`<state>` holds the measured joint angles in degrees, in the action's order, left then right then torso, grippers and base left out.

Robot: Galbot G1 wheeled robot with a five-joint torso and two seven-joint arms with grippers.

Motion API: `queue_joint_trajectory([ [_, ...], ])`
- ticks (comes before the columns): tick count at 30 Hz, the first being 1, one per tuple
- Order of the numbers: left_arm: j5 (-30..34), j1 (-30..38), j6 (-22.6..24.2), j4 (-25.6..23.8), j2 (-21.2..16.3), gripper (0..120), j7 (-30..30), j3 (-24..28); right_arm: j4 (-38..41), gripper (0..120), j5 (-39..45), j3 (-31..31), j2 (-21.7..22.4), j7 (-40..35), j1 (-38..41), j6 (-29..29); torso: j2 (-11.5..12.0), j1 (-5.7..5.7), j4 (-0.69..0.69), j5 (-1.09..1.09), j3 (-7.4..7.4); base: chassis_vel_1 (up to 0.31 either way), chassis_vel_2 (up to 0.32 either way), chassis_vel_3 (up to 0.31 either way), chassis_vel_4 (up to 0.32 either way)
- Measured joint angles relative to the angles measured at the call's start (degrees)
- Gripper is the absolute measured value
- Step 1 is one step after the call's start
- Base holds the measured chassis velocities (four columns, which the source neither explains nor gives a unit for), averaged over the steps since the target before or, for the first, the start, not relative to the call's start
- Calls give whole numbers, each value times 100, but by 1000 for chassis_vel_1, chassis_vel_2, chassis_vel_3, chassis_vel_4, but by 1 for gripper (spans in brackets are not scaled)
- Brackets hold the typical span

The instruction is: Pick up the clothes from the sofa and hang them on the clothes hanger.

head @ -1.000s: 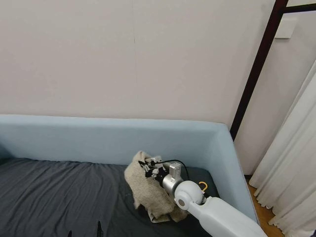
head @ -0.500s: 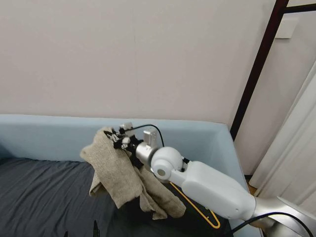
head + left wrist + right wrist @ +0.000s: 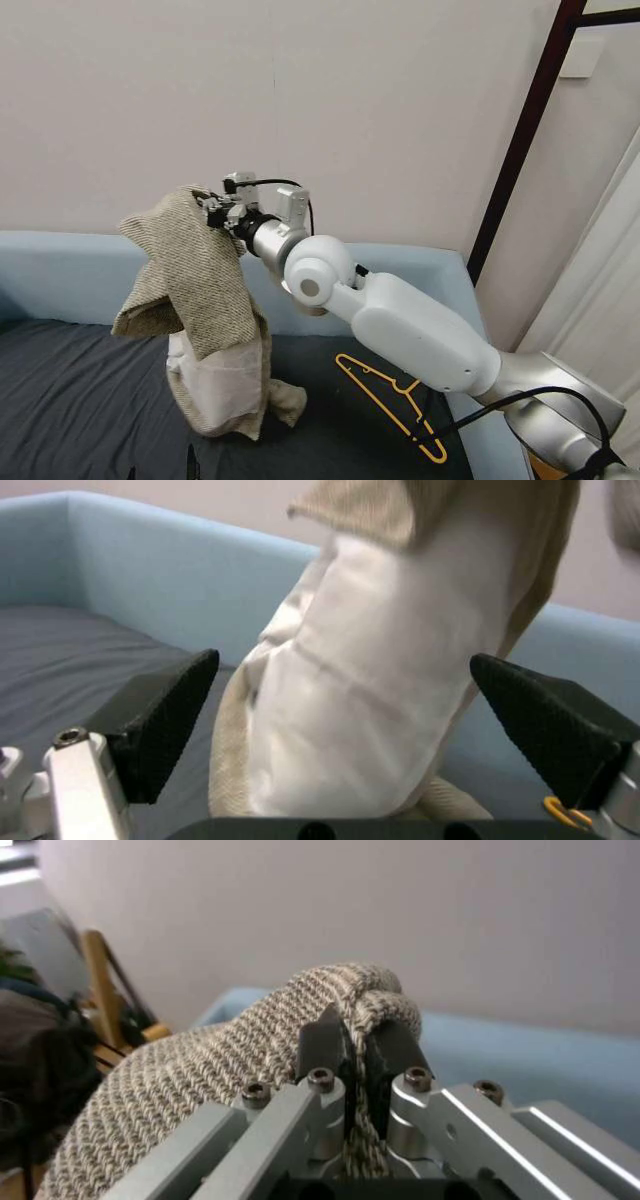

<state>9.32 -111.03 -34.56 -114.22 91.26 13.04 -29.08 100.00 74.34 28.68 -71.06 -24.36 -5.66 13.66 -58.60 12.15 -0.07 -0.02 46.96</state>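
A beige knitted garment [image 3: 205,300] with a white lining hangs in the air over the sofa, held at its top by my right gripper [image 3: 214,213], which is shut on a fold of the knit [image 3: 355,1016]. Its lower end droops onto the dark seat. An orange clothes hanger [image 3: 392,400] lies flat on the seat to the right of the garment. My left gripper [image 3: 345,712] is open, low at the front, with the garment's white lining [image 3: 380,697] hanging just beyond its fingers.
The sofa has a dark grey seat [image 3: 70,400] and a light blue padded back and side wall [image 3: 440,290]. A dark vertical pole [image 3: 515,140] stands at the right by a white curtain [image 3: 590,340]. The wall behind is plain.
My right arm has lifted the garment from the seat up and to the left, well above the sofa back. The orange hanger that lay beneath it is now uncovered.
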Motion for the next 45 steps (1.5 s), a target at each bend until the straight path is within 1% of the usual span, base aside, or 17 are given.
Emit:
queue_joint_trajectory([
  [4,-18,53,19,118,-9,99,-6,39,108,1,-446,12,689,318,-1140,-56,0,0,-5,1,0,0,0,0,0],
  [5,-20,85,38,176,-20,99,-8,57,-89,1,-759,20,882,627,-1714,-156,0,0,-3,1,0,0,0,0,0],
  [6,-20,85,38,176,-20,99,-8,57,-89,1,-759,20,882,627,-1714,-156,0,0,-3,1,0,0,0,0,0],
  [9,-30,142,95,245,-33,99,-19,95,-866,1,-1243,-263,1013,1089,-2712,-369,0,0,1,1,0,0,0,0,0],
  [12,-29,161,101,273,-57,99,-23,96,-1100,1,-1509,-406,1187,1321,-3167,-479,0,1,1,0,0,0,0,0,0],
  [13,-29,161,101,273,-57,99,-23,96,-1100,1,-1509,-406,1187,1321,-3167,-479,0,1,1,0,0,0,0,0,0],
  [17,-8,238,102,360,-114,99,-23,93,-946,1,-1908,-690,1700,1491,-3991,-514,0,0,-1,0,-1,0,0,0,0],
  [18,-8,238,102,360,-114,99,-23,93,-946,1,-1908,-690,1700,1491,-3991,-514,0,0,-1,0,-1,0,0,0,0],
  [23,-6,304,121,419,-166,99,-22,144,-616,1,-1995,-1194,2350,1531,-4612,-288,0,0,1,-1,-1,0,0,0,0],
  [24,-6,304,121,419,-166,99,-22,144,-616,1,-1995,-1194,2350,1531,-4612,-288,0,0,1,-1,-1,0,0,0,0],
  [27,-3,307,123,428,-231,99,-22,154,-406,1,-2142,-1317,2665,1641,-4945,-140,-1,-1,-2,-2,-1,0,0,0,0],
  [33,-3,268,124,435,-299,99,-22,149,-543,1,-2686,-1328,2582,1594,-5099,-64,0,0,1,0,0,0,0,0,0],
  [37,-3,254,119,428,-323,99,-18,133,-313,16,-2846,-1493,2583,1311,-5122,72,0,0,1,-1,0,0,0,0,0],
  [38,-3,254,119,428,-323,99,-18,133,-313,16,-2846,-1493,2583,1311,-5122,72,0,0,1,-1,0,0,0,0,0],
  [42,14,317,115,496,-349,99,-10,127,240,34,-2983,-1778,2860,1070,-5285,508,0,0,-1,-3,-1,0,0,0,0],
  [43,16,342,115,519,-359,99,-8,129,483,38,-2965,-1909,2986,992,-5367,662,0,0,-2,-3,0,0,0,0,0],
  [45,17,356,115,530,-368,99,-8,134,605,41,-2937,-1992,3051,956,-5406,731,0,0,-2,-3,-1,0,0,0,0],
])
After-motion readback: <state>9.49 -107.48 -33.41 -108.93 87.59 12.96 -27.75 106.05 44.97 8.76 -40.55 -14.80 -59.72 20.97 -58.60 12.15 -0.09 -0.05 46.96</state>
